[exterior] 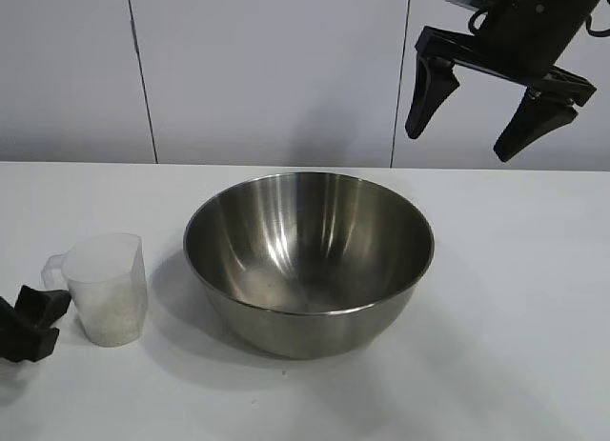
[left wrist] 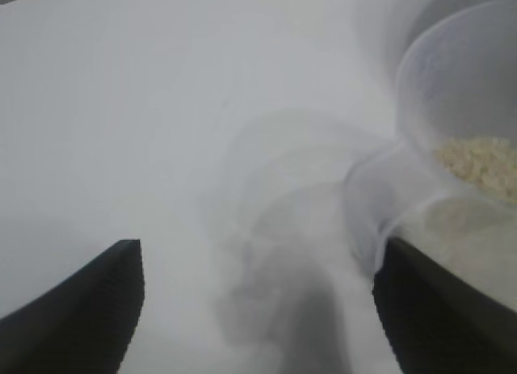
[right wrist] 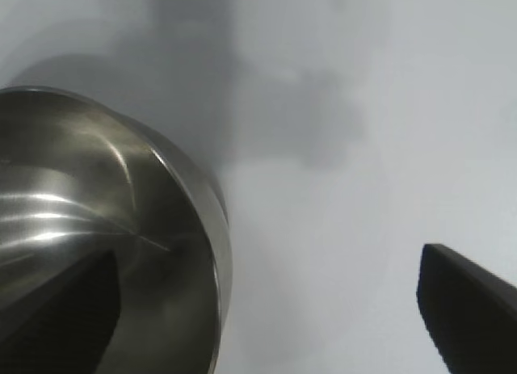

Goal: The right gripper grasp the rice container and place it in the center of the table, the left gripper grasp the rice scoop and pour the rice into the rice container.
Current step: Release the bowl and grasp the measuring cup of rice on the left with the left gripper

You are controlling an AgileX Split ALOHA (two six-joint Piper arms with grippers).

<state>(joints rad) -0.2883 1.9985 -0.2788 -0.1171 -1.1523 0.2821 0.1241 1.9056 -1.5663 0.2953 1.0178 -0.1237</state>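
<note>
Left gripper (exterior: 29, 322) was held wide open and empty low beside the scoop (exterior: 107, 287) of rice (left wrist: 481, 164), ready for its handle, while the bowl (exterior: 308, 260) sat mid-table (exterior: 515, 365) and the right gripper (exterior: 477, 112) was kept open above.

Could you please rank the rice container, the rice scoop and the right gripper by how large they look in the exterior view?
1. The rice container, by far the widest.
2. The right gripper, open and raised, though cut off by the frame, so unsure.
3. The rice scoop, holding rice.
</note>
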